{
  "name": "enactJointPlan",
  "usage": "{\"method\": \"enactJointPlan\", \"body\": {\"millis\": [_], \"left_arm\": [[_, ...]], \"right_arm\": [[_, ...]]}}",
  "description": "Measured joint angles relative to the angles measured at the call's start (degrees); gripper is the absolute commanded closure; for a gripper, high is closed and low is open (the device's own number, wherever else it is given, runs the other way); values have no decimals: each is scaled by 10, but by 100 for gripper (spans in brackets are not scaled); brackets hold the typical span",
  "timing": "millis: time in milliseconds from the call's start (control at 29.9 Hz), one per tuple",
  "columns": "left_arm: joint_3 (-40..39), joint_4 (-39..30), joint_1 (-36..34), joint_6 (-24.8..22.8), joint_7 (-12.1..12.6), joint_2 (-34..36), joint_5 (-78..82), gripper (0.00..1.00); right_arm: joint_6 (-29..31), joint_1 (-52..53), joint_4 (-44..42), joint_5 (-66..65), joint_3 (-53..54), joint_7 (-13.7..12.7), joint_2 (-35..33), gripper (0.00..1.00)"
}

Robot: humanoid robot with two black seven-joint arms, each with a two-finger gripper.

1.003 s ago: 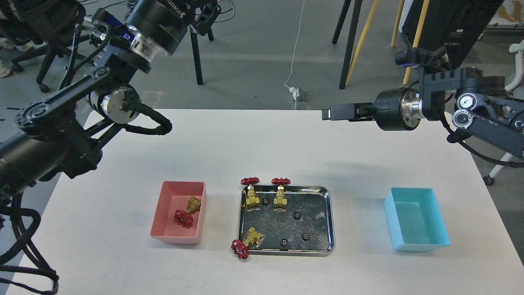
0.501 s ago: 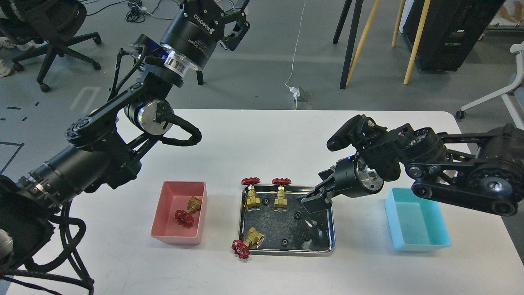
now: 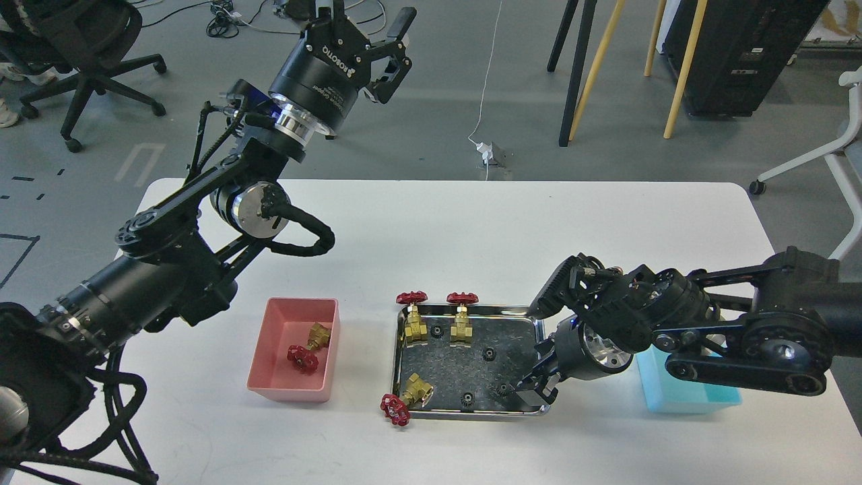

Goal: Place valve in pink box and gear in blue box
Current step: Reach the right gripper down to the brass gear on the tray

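The pink box (image 3: pixel 256 358) stands left of centre and holds one valve (image 3: pixel 306 349) lying down. The steel tray (image 3: pixel 471 309) in the middle holds two valves lying with their red wheels over the back rim, a third valve (image 3: pixel 406 399) lying with its red wheel over the front-left rim, and several gears, one near my right fingertips (image 3: pixel 502 389). The blue box (image 3: pixel 693 397) stands at the right, partly hidden by my right arm. My right gripper (image 3: pixel 530 389) is down at the tray's front-right corner, right beside that gear; its fingers are too dark to tell apart. My left gripper (image 3: pixel 370 17) is open and empty, raised beyond the table's far edge.
My left arm (image 3: pixel 168 269) reaches over the table's left side, above and behind the pink box. My right arm (image 3: pixel 741 337) lies low across the right side over the blue box. Chairs and stand legs are on the floor beyond the table.
My right gripper has swung down from above the far edge into the tray's front-right corner. My left arm has come down a little, its gripper now pointing up and away.
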Motion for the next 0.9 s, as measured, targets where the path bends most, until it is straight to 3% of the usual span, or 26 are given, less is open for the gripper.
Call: {"method": "enactJointPlan", "body": {"millis": [468, 902], "left_arm": [[1, 1, 9, -2, 0, -7, 1, 6], [0, 0, 19, -4, 0, -7, 1, 6]], "right_arm": [[0, -16, -61, 0, -3, -8, 84, 40], [0, -34, -91, -8, -6, -27, 103, 41]]}}
